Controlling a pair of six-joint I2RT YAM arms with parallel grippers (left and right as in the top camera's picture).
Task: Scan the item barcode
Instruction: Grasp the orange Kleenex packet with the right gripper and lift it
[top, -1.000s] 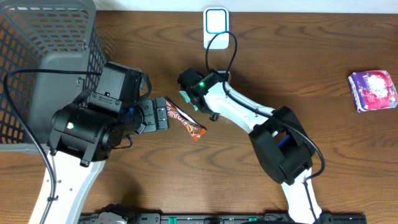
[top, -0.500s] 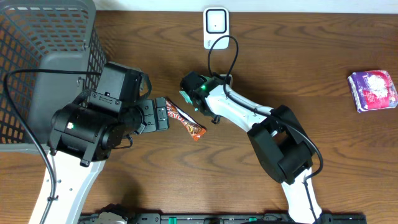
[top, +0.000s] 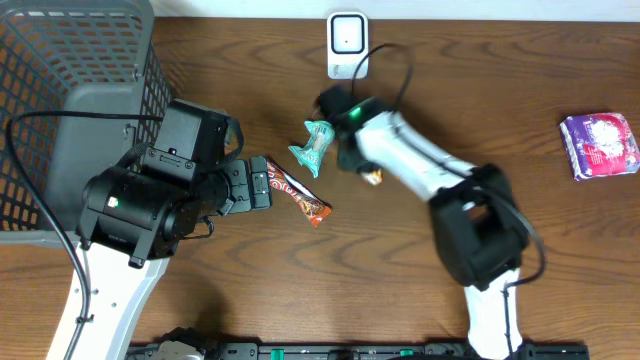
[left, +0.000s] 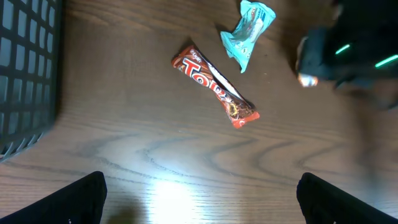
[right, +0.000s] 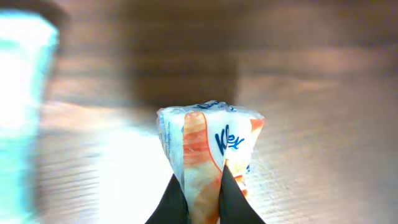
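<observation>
Brown wood-grain surface (top: 560, 260), seen from overhead: the right fingers (right: 175, 205) are pinched shut on a white-and-orange tissue pack (right: 210, 146). They grip its lower edge so that the pack stands up between them, its blue lettering facing the wrist camera. From above, the pack shows only as a small orange-and-white scrap under the right arm's wrist. It sits at about 6 o'clock from the white scanner (top: 346, 40), which stands at the surface's 12 o'clock edge; pack and scanner are apart. The wrist view is blurred, so it cannot be told whether the pack rests on the wood or is lifted off it. A crumpled teal wrapper (top: 313, 146) lies just at 9 o'clock of the right wrist, free of any grip. At the wrapper's 7 o'clock lies a red candy bar (top: 298, 195), aslant, one end just beside the left fingers (top: 258, 186), which stand wide apart and hold nothing. In the left wrist view the bar lies at 12 o'clock, ahead of them and untouched. A grey mesh basket (top: 70, 80) fills the 10 o'clock corner. A purple packet (top: 598, 145) lies at 3 o'clock, well apart from the rest.
</observation>
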